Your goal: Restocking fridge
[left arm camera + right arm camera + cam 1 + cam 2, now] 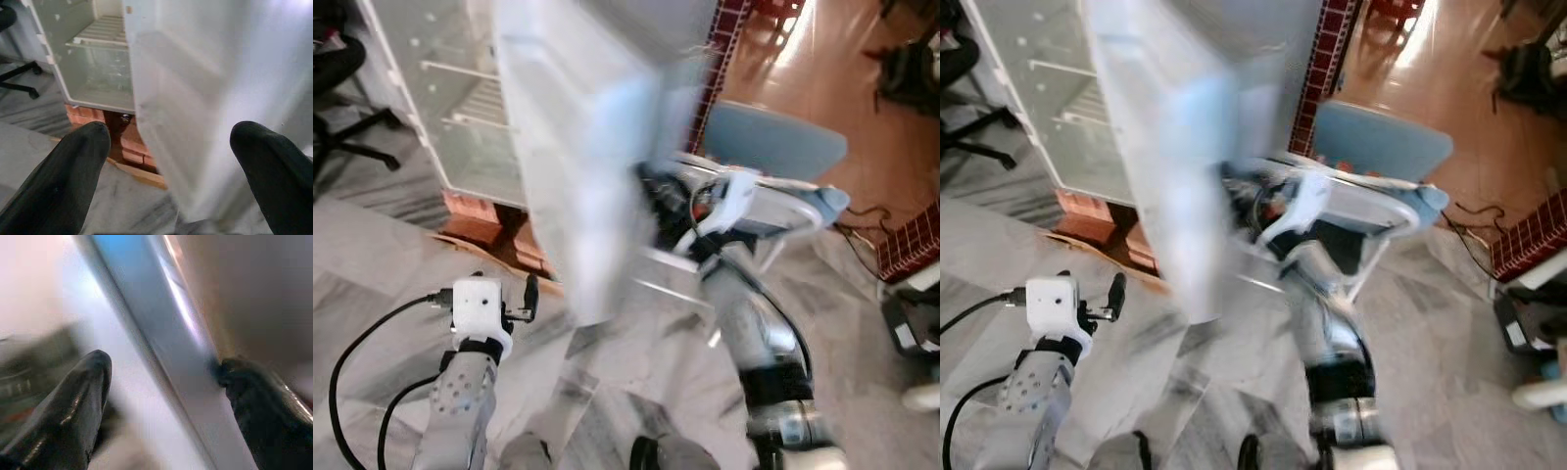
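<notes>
The white fridge stands open at the upper left, its wire shelves bare. Its door juts toward me, smeared by motion blur. My right arm reaches up to the door's outer edge, and the right gripper is open. The door edge runs between its two fingers, and one black finger rests against it. My left gripper hangs low at the left, open and holding nothing. The left wrist view looks between its fingers at the fridge's lower shelves and the door face.
Red bricks and a wooden board prop up the fridge base. A blue-seated chair stands just behind the door on my right. An office chair base sits at the far left. A low brick wall is at the right.
</notes>
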